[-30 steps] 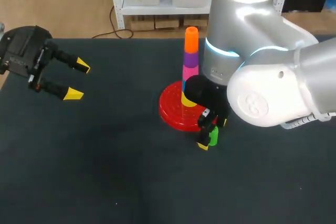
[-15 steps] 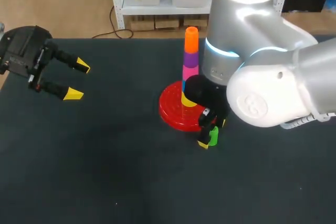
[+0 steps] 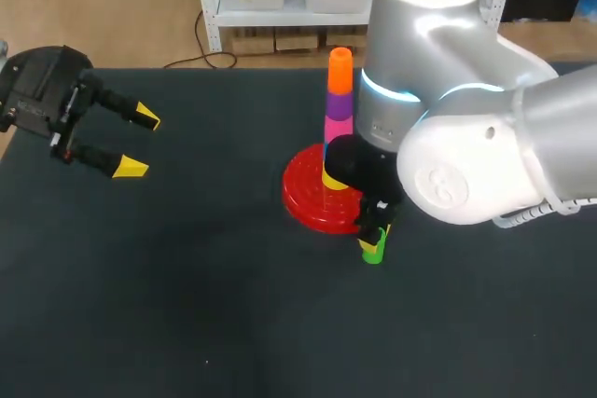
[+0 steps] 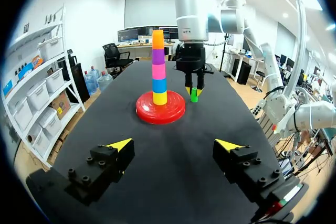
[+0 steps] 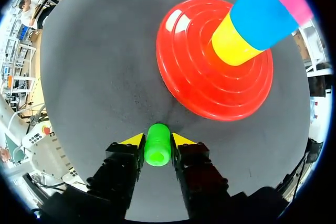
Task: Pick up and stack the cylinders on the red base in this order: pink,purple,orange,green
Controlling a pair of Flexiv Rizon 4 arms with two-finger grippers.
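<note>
My right gripper (image 5: 157, 140) is clamping the small green plastic cylinder (image 5: 157, 153) between both fingers, just beside the ridged red disc base (image 5: 194, 93). The pink cylinder (image 3: 338, 128), purple cylinder (image 3: 340, 102) and orange cylinder (image 3: 340, 67) are already sitting stacked there, so only green is left to place. My left gripper (image 3: 136, 143) is hanging wide open, well apart.

The right gripper (image 3: 375, 238), clamped on the green cylinder (image 3: 373, 253), turned a little at the wrist beside the base (image 3: 306, 195). The cylinder shifted slightly towards the table's near side, and the right arm (image 3: 448, 137) leaned slightly left.
</note>
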